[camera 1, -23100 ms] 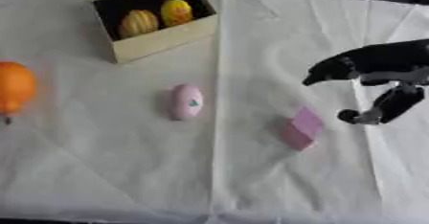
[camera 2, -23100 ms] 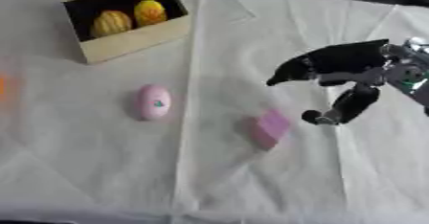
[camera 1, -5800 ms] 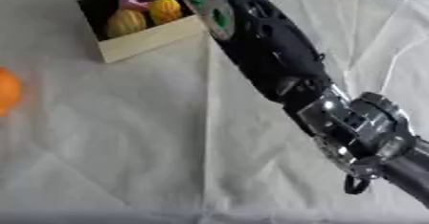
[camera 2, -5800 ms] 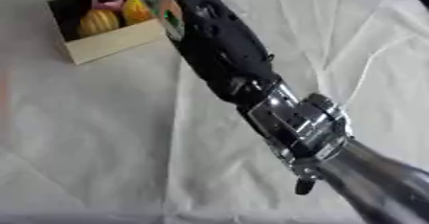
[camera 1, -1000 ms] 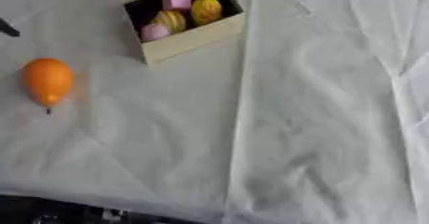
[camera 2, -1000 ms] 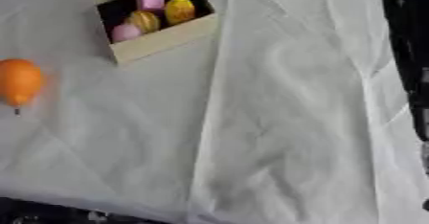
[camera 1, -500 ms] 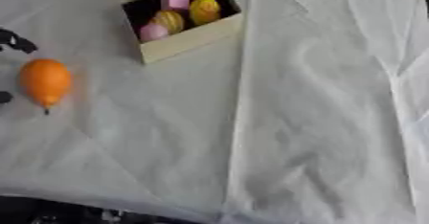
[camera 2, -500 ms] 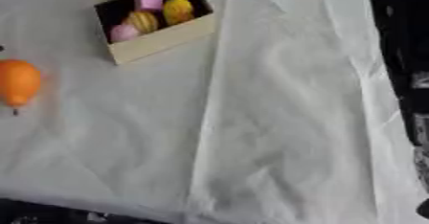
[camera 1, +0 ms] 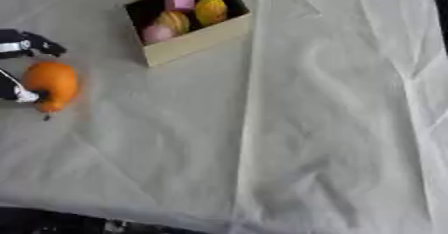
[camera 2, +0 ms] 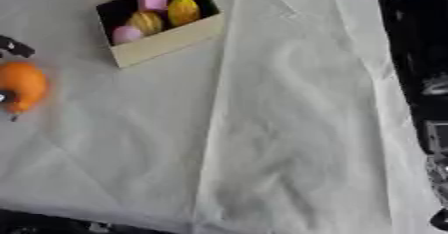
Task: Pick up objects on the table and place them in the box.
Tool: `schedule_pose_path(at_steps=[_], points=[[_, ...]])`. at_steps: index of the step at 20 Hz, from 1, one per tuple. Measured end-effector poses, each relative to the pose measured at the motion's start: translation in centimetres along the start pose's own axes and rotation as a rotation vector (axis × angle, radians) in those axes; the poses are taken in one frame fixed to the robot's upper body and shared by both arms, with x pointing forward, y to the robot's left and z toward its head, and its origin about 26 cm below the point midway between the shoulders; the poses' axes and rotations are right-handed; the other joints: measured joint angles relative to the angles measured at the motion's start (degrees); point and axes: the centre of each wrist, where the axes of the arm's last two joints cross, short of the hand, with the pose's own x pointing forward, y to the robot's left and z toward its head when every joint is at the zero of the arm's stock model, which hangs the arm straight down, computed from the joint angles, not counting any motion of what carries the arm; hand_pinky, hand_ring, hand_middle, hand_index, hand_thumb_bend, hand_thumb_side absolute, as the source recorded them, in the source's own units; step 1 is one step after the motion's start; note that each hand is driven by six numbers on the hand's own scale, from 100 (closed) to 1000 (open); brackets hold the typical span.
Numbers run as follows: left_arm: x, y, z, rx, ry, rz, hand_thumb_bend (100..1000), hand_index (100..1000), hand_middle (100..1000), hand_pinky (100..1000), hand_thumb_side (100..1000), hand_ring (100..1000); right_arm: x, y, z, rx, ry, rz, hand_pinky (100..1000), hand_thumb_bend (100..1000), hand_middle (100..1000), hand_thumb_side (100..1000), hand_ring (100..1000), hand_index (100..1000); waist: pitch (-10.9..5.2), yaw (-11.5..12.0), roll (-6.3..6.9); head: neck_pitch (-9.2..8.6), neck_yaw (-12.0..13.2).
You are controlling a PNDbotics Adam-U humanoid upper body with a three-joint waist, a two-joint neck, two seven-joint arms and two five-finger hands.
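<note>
Orange fruit (camera 1: pixel 51 85) lies on the cloth-covered desk (camera 1: pixel 332 128), to the left of and nearer than the cardboard box (camera 1: pixel 188 23), which already holds a pink block, two yellow pieces and a pink egg shape. At the fruit, the left robot hand (camera 1: pixel 22 48) is spread wide, one dark fingertip above it and another at its left side, not yet closed. To grasp well, I would centre the fingers around the fruit's widest part before curling them, then lift clear of the box's wall.
</note>
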Motion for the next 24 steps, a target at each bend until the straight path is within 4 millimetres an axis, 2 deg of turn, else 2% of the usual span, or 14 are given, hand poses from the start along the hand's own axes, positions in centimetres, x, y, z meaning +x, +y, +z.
schedule_pose_path(at_steps=[2, 3, 4, 5, 8, 13, 17, 21, 24], points=[[0.2, -0.2, -0.6, 0.024, -0.006, 0.008, 100, 724, 702, 771, 182, 788, 0.0, 0.1, 0.0, 0.004, -0.001, -0.003, 833, 100, 671, 440, 849, 885, 0.03, -0.02, 0.0, 0.0, -0.12], [0.3, -0.3, -0.7, 0.037, -0.008, 0.013, 100, 704, 684, 759, 196, 770, 0.0, 0.2, 0.0, 0.006, 0.001, -0.005, 833, 100, 671, 440, 849, 885, 0.03, -0.03, 0.0, 0.0, -0.19], [0.4, -0.4, -0.8, 0.051, -0.011, 0.019, 100, 673, 653, 737, 297, 741, -0.1, 0.2, 0.0, 0.008, 0.004, -0.006, 833, 100, 670, 441, 848, 885, 0.03, -0.03, 0.0, 0.0, -0.23], [0.5, -0.3, -0.8, 0.069, -0.016, 0.024, 100, 667, 649, 732, 231, 738, -0.1, 0.3, 0.0, 0.01, 0.006, -0.007, 833, 100, 670, 441, 848, 885, 0.03, -0.03, 0.0, 0.0, -0.26], [1.6, 0.8, -0.2, 0.132, -0.046, 0.013, 100, 645, 645, 725, 214, 730, -0.3, 0.4, 0.1, 0.013, 0.012, -0.01, 833, 100, 667, 445, 847, 884, 0.04, -0.02, -0.01, 0.0, -0.47], [5.0, 5.4, 2.4, 0.298, -0.119, -0.099, 100, 631, 635, 724, 187, 719, -0.5, 0.4, 0.2, 0.013, 0.016, -0.015, 834, 100, 665, 447, 846, 884, 0.04, 0.47, 0.0, 0.0, -1.44], [8.1, 9.2, 3.7, 0.429, -0.192, -0.177, 100, 631, 638, 724, 174, 719, -0.5, 0.4, 0.3, 0.013, 0.014, -0.02, 834, 100, 665, 446, 846, 887, 0.0, 0.65, 0.0, 0.0, -2.17], [10.9, 11.8, 3.4, 0.521, -0.26, -0.219, 100, 632, 639, 729, 179, 720, -0.5, 0.4, 0.3, 0.015, 0.013, -0.021, 834, 100, 662, 450, 845, 888, -0.02, 0.44, 0.0, 0.0, -2.82], [13.0, 13.4, 2.3, 0.581, -0.309, -0.226, 100, 636, 639, 732, 198, 718, -0.4, 0.6, 0.3, 0.017, 0.012, -0.027, 834, 100, 661, 452, 845, 888, -0.02, -0.06, -0.01, 0.0, -3.07]])
